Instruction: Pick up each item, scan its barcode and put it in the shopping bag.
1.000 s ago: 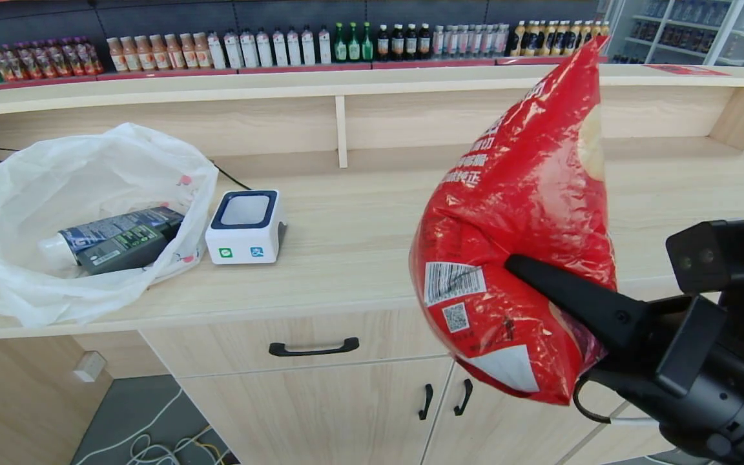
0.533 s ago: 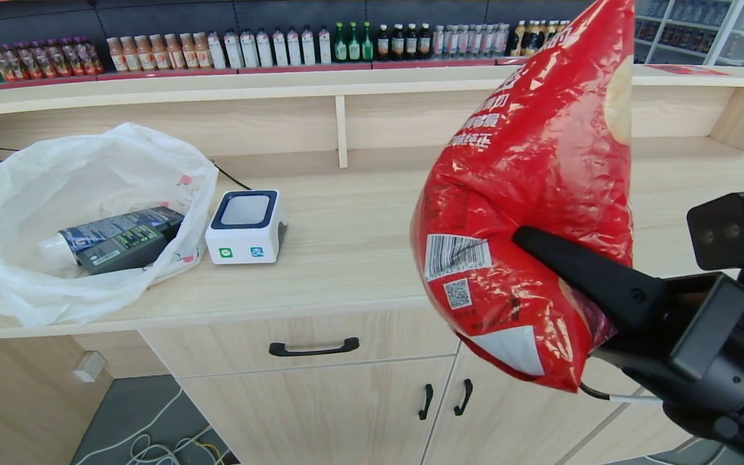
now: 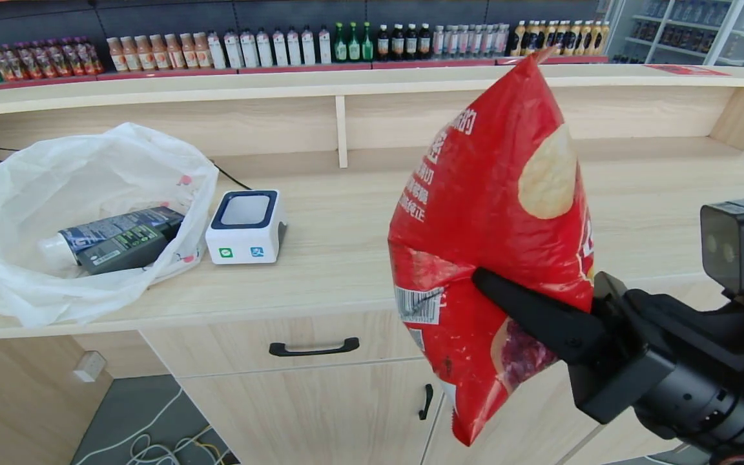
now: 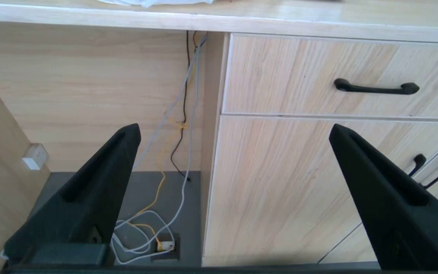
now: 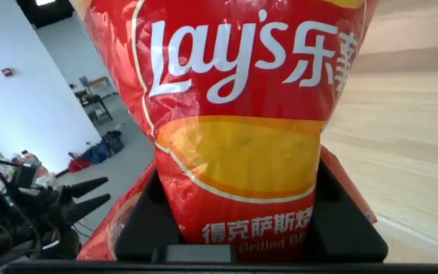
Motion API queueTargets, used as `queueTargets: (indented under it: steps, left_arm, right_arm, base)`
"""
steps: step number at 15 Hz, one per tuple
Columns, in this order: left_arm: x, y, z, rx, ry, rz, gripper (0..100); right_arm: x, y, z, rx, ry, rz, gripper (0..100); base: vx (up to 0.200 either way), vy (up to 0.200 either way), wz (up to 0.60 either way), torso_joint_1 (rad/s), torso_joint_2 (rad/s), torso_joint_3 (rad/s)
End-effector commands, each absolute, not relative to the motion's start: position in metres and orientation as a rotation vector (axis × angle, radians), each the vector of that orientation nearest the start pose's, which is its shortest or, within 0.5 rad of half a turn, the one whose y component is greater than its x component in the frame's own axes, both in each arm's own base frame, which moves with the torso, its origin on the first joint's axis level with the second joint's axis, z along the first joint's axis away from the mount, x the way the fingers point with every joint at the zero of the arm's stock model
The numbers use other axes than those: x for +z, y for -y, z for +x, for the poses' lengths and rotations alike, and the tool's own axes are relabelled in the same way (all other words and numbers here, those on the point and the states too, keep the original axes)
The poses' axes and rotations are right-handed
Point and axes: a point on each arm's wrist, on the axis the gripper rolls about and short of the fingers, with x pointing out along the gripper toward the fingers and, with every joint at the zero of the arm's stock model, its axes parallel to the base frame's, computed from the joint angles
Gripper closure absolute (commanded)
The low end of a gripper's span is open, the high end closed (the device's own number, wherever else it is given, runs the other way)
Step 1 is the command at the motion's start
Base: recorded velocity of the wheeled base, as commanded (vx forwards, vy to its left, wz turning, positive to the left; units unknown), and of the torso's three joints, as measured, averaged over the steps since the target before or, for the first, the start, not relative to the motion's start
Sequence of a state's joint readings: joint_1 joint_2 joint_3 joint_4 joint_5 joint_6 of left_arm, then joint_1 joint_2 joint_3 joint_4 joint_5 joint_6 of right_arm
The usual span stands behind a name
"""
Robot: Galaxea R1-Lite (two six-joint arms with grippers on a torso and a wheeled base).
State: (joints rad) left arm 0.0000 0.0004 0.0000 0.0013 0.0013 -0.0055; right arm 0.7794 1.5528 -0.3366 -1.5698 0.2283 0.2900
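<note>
A red chip bag (image 3: 495, 226) hangs upright in the air at the right, in front of the counter edge, with my right gripper (image 3: 507, 297) shut on its lower middle. Its barcode (image 3: 418, 305) faces left toward the scanner. The right wrist view has the same chip bag (image 5: 242, 129) squeezed between the two black fingers (image 5: 147, 209). A white scanner (image 3: 245, 226) with a dark-rimmed window sits on the counter left of the bag. The white shopping bag (image 3: 81, 213) lies open at the far left with dark bottles (image 3: 117, 239) inside. My left gripper (image 4: 234, 198) is open, low before the cabinet front.
The wooden counter (image 3: 346, 258) has a raised back ledge with a divider (image 3: 341, 132). Shelves of bottles (image 3: 320, 42) run along the far wall. Drawers and doors with black handles (image 3: 314, 349) lie below the counter edge; loose cables (image 4: 154, 228) lie on the floor.
My right gripper has turned the chip bag and shifted it left and lower. The barcode has swung from facing me toward the left edge, and the edge of the front now comes into view.
</note>
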Motion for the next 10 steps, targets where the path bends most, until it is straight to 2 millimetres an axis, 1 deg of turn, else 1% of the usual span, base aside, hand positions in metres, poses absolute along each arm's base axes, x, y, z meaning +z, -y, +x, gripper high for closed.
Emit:
queueTargets:
  steps: [1,2,3,6,8,10]
  left_arm:
    - [0.075,0.000,-0.023,0.002,-0.002,-0.008,0]
    - [0.075,0.000,-0.023,0.002,-0.002,-0.006,0]
    - [0.075,0.000,-0.023,0.002,0.000,-0.006,0]
    - [0.075,0.000,-0.023,0.002,-0.002,-0.006,0]
    - [0.075,0.000,-0.023,0.000,-0.002,-0.003,0]
    - [0.075,0.000,-0.023,0.002,-0.002,0.000,0]
  right_arm:
    - [0.187,-0.156,0.168,0.965,0.248,0.200,100]
    - [0.186,-0.154,0.171,0.927,0.290,0.108,100]
    - [0.186,-0.155,0.172,0.880,0.306,0.075,100]
    - [0.187,-0.151,0.175,0.650,0.306,0.068,100]
    - [0.199,-0.152,0.178,0.610,0.350,0.093,100]
    - [0.191,-0.150,0.178,0.551,0.326,0.052,100]
  base:
    - [0.000,0.000,0.00,0.000,0.00,0.000]
    - [0.000,0.000,0.00,0.000,0.00,0.000]
    - [0.000,0.000,0.00,0.000,0.00,0.000]
    - [0.000,0.000,0.00,0.000,0.00,0.000]
    - [0.000,0.000,0.00,0.000,0.00,0.000]
    - [0.000,0.000,0.00,0.000,0.00,0.000]
